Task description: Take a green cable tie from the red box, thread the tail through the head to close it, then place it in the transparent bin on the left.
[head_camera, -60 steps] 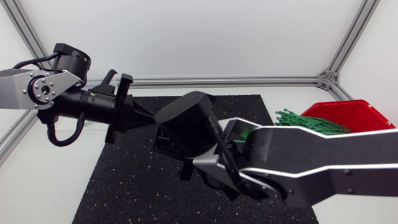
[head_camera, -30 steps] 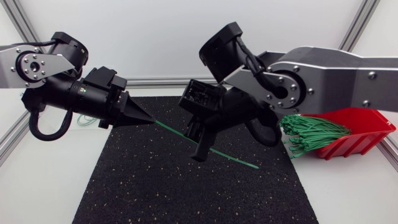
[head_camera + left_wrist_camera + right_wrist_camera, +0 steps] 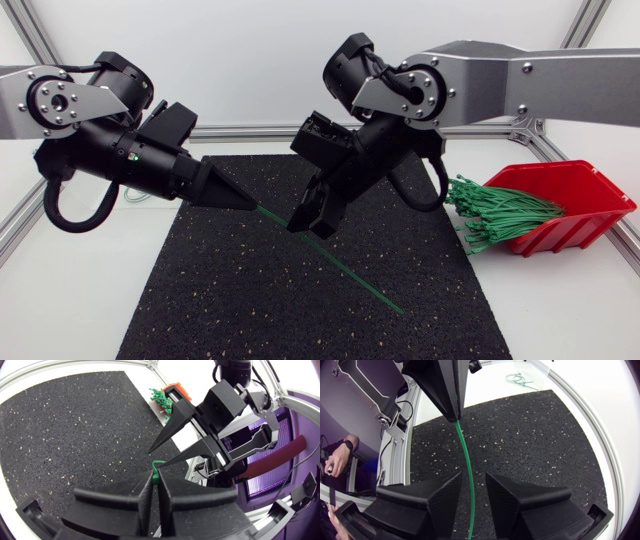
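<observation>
The matte black left gripper (image 3: 245,203) has its two wedge fingers pressed together on one end of a thin green plastic cable tie (image 3: 350,275). The left wrist view shows a small green stub, apparently the head, pinched right at the fingertips. That grip holds the tie clear of the black speckled rubber mat (image 3: 230,300) and aims the strap from about 10 o'clock down to about 5 o'clock in the head view, where the free tail ends low over the mat. The matte black right gripper (image 3: 310,225) sits partway along the strap with its fingers apart. In its own wrist view the green strap runs down the gap between them without either finger clearly touching it. I judge this placement lets the right gripper straddle the strap as a guide, ready to close on the tail and bend it back toward the head that the left one keeps fixed. The threading looks not yet begun, since the tie is one straight line with no loop. The red plastic box (image 3: 585,215) stands at 3 o'clock off the mat, with a bundle of spare green ties (image 3: 500,212) spilling from its open side. The transparent bin does not show clearly in any view.
</observation>
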You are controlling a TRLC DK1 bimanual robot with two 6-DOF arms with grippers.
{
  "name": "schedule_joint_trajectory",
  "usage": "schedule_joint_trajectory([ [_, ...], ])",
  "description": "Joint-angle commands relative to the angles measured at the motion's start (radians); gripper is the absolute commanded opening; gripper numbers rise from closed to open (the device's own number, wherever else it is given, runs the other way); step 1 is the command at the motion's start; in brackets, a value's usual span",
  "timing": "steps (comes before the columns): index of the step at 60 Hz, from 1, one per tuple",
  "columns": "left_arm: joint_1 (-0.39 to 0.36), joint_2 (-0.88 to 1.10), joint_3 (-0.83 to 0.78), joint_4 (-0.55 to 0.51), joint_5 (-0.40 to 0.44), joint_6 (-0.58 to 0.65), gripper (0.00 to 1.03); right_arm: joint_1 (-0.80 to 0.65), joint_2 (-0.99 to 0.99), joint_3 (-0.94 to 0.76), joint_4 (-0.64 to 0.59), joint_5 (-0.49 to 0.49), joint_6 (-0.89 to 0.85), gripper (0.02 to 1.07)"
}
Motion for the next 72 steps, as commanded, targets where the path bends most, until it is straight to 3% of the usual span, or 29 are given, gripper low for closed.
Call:
schedule_joint_trajectory([
  [1, -0.004, -0.018, 0.029, -0.035, 0.009, 0.099, 0.04, -0.006, 0.031, 0.031, -0.039, -0.034, -0.028, 0.42],
  [24, -0.047, -0.027, 0.029, -0.073, 0.009, 0.183, 0.04, 0.009, 0.06, 0.04, -0.069, -0.054, -0.042, 0.44],
  [36, -0.042, -0.03, 0.03, -0.075, 0.009, 0.202, 0.04, 0.029, 0.057, 0.035, -0.091, -0.079, -0.059, 0.07],
  [52, -0.031, -0.026, 0.033, -0.09, 0.009, 0.208, 0.04, 0.034, 0.04, 0.034, -0.138, -0.082, -0.084, 0.08],
  [58, -0.028, -0.024, 0.038, -0.103, 0.009, 0.209, 0.2, 0.028, 0.036, 0.028, -0.14, -0.083, -0.084, 0.08],
  [61, -0.027, -0.019, 0.041, -0.11, 0.009, 0.209, 0.37, 0.023, 0.031, 0.023, -0.14, -0.085, -0.084, 0.08],
  [66, -0.027, -0.012, 0.044, -0.122, 0.011, 0.209, 0.5, 0.017, 0.023, 0.017, -0.14, -0.086, -0.084, 0.08],
  [69, -0.027, -0.012, 0.042, -0.124, 0.009, 0.209, 0.79, 0.011, 0.017, 0.012, -0.142, -0.086, -0.084, 0.08],
  [72, -0.018, -0.01, 0.044, -0.124, 0.011, 0.209, 0.92, 0.009, 0.009, 0.008, -0.142, -0.086, -0.084, 0.08],
])
